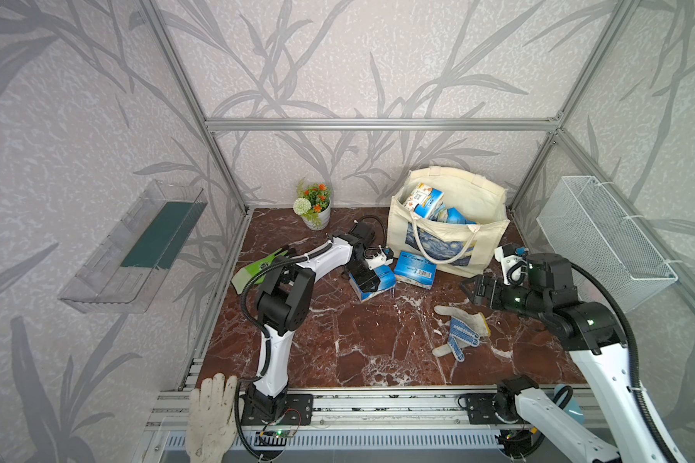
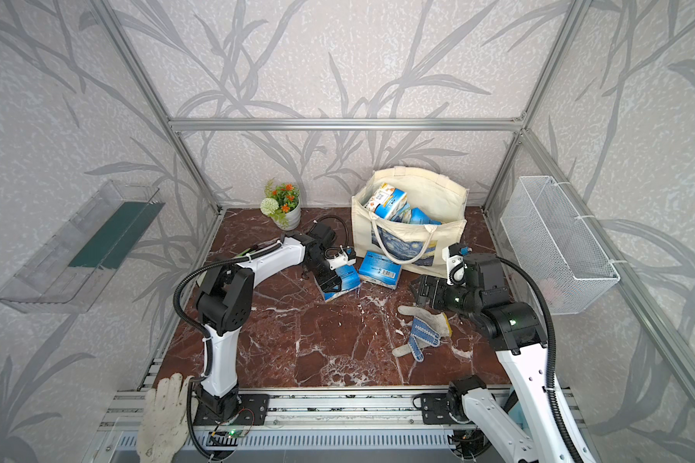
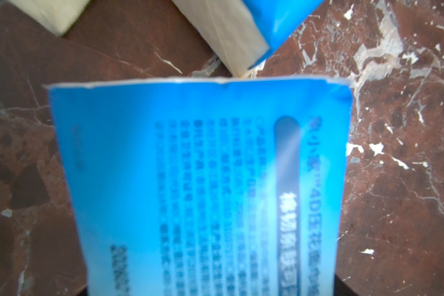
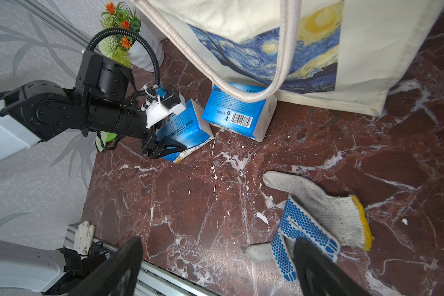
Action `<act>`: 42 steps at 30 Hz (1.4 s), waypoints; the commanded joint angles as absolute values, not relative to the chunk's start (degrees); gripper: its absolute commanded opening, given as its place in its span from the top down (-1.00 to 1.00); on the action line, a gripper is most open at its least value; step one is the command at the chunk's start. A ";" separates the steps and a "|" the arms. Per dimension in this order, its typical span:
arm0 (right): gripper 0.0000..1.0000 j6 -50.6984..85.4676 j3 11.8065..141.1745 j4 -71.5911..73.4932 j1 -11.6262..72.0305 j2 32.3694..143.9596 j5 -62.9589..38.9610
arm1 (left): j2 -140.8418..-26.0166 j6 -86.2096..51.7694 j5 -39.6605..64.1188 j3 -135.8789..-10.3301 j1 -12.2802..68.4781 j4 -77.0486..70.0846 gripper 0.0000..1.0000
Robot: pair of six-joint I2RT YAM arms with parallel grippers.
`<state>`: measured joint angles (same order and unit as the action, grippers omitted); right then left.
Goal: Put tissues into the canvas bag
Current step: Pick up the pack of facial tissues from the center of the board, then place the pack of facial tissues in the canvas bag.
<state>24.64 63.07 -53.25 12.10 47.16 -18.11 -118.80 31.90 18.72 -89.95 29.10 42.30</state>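
Note:
A blue tissue pack [image 1: 387,276] [image 3: 190,166] lies tilted on the marble table, left of the canvas bag. My left gripper [image 1: 368,286] [image 4: 164,150] reaches over it and is closing on it, one finger against its floral side. In the left wrist view the pack hides the jaws. A second tissue pack [image 1: 415,269] [image 4: 237,112] with a barcode rests against the foot of the canvas bag [image 1: 486,240] [image 4: 369,51]. The bag stands open with several tissues [image 1: 426,202] inside. My right gripper [image 1: 468,290] [image 4: 218,242] hovers open and empty to the right, in front of the bag.
A white-and-blue dotted glove [image 1: 460,328] lies under the right gripper. A flower pot [image 1: 316,206] stands at the back. A wire mesh basket [image 1: 602,236] hangs on the right wall, a clear shelf [image 1: 133,248] on the left. A white glove [image 1: 211,417] drapes over the front rail.

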 commanded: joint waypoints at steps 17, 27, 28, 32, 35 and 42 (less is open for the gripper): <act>-0.85 24.98 62.49 -51.83 12.13 47.50 -16.36 | -101.32 32.73 17.01 -88.25 29.26 53.25 -0.23; -0.85 27.04 65.00 -51.64 12.13 50.77 -9.56 | -96.77 28.24 15.80 -101.40 29.16 57.83 -0.23; -0.85 27.33 65.52 -51.72 12.06 51.18 -8.17 | -97.02 27.74 15.68 -103.54 29.14 57.88 -0.23; -0.84 27.83 67.89 -50.84 12.04 53.25 -6.86 | -98.58 25.26 16.11 -111.68 29.23 57.12 -0.23; -0.85 28.86 70.37 -50.83 11.95 55.32 -5.30 | -100.88 23.00 16.52 -118.65 29.24 56.91 -0.23; -0.85 31.33 75.94 -47.96 11.34 59.99 -2.07 | -112.06 16.69 18.31 -140.86 29.25 59.44 -0.24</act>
